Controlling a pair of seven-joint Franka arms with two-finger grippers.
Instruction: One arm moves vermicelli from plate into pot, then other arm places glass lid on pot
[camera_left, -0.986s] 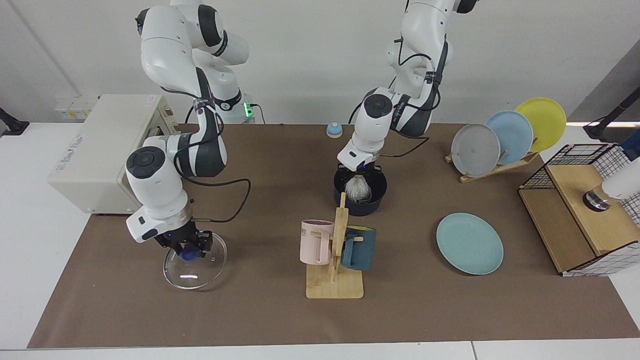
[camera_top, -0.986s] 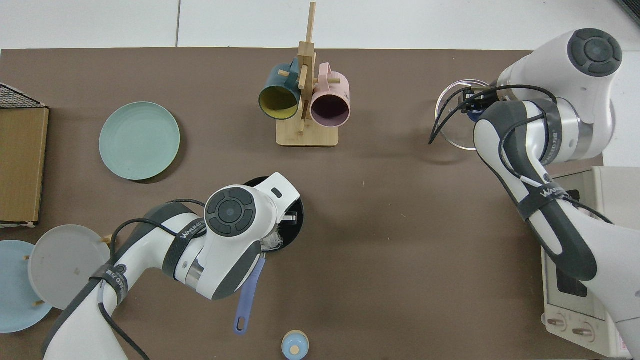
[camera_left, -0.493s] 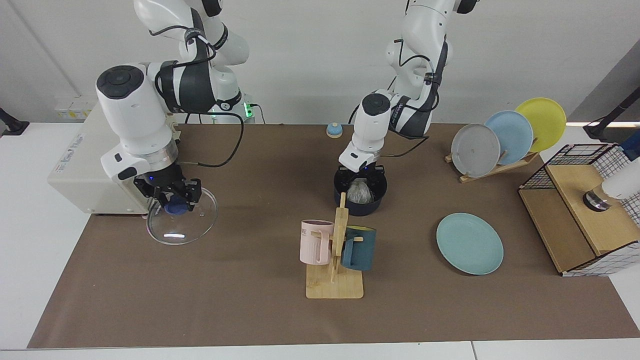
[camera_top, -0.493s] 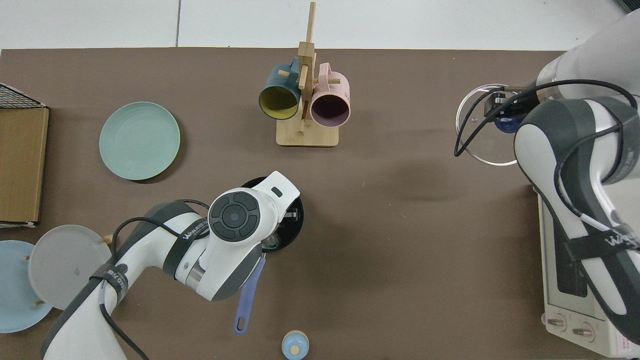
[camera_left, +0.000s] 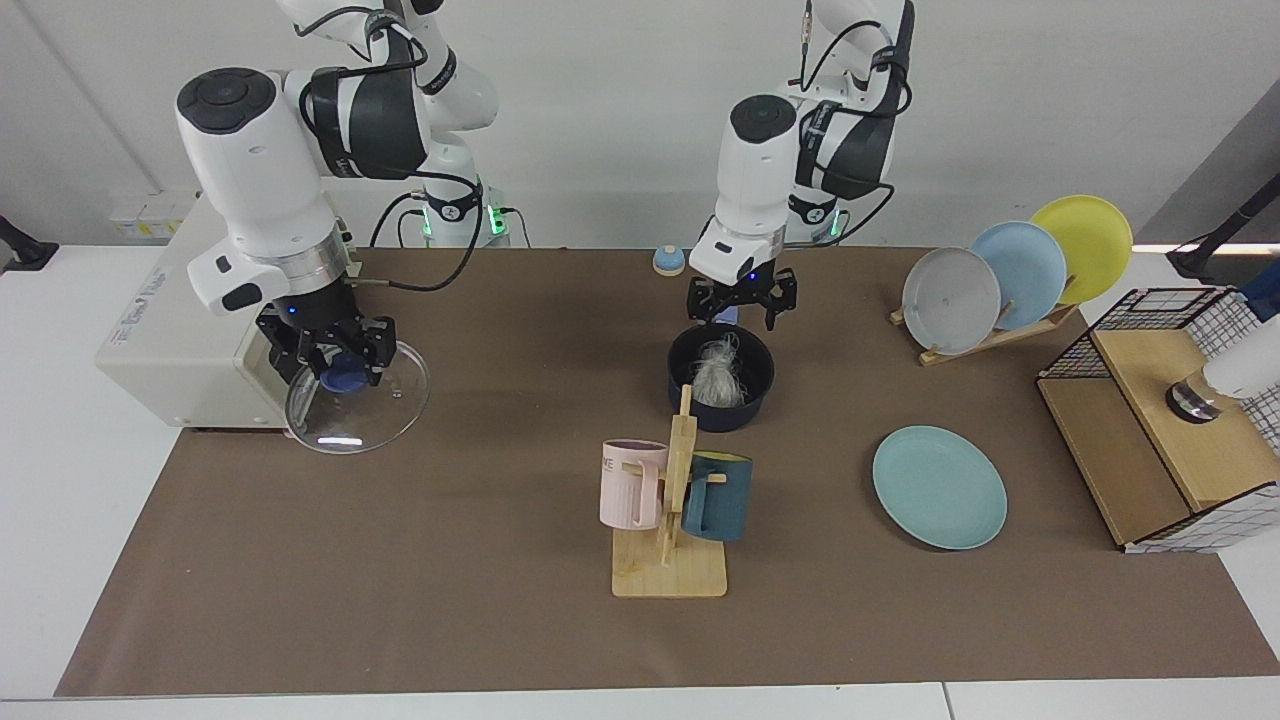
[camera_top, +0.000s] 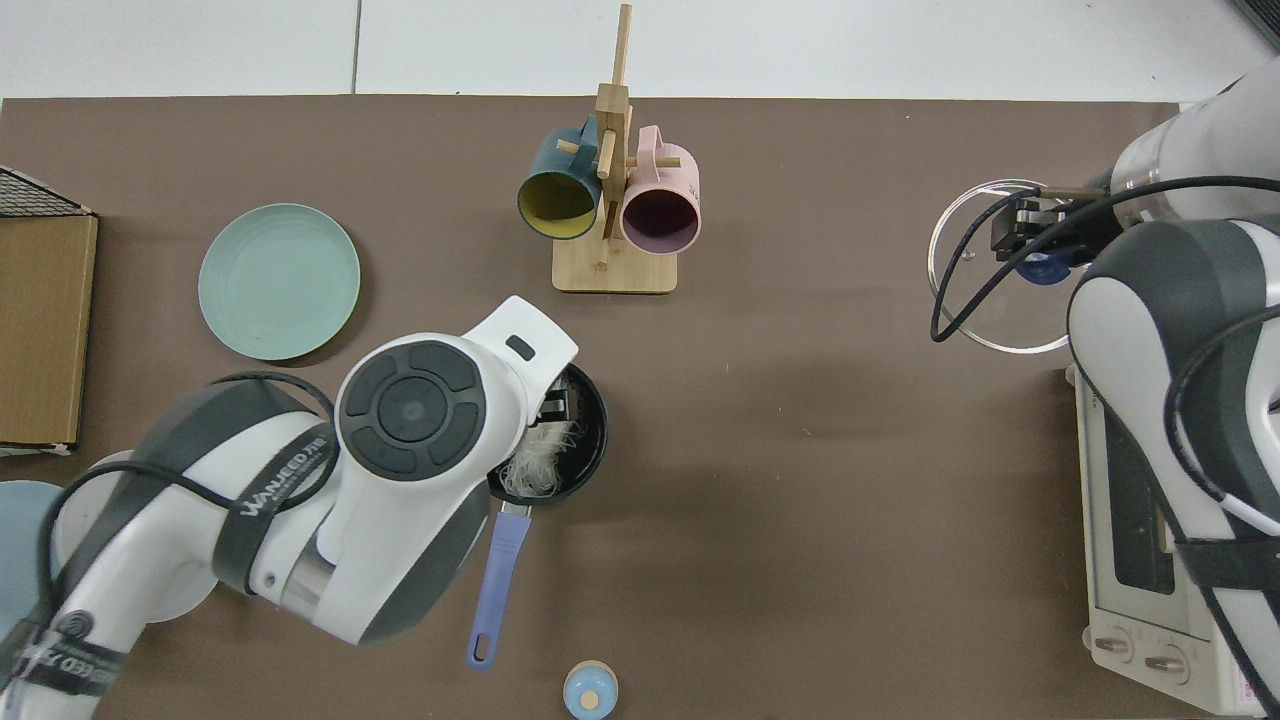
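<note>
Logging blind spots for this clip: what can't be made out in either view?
- Top view: left gripper hidden under its own arm.
- Top view: half of the pot covered by that arm.
- Top view: right gripper's hold on the lid knob partly masked by arm and cable.
- Facing view: pot handle mostly hidden behind the left gripper.

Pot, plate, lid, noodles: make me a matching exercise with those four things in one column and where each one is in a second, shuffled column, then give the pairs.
Things
1. vermicelli
2. glass lid
3. plate
4. left end effector

Places or states
A. bare on the brown mat
B. inside the pot
C. open above the pot
D. held off the mat by its blue knob in the right end effector

Pairs: 1-B, 2-D, 3-A, 4-C
</note>
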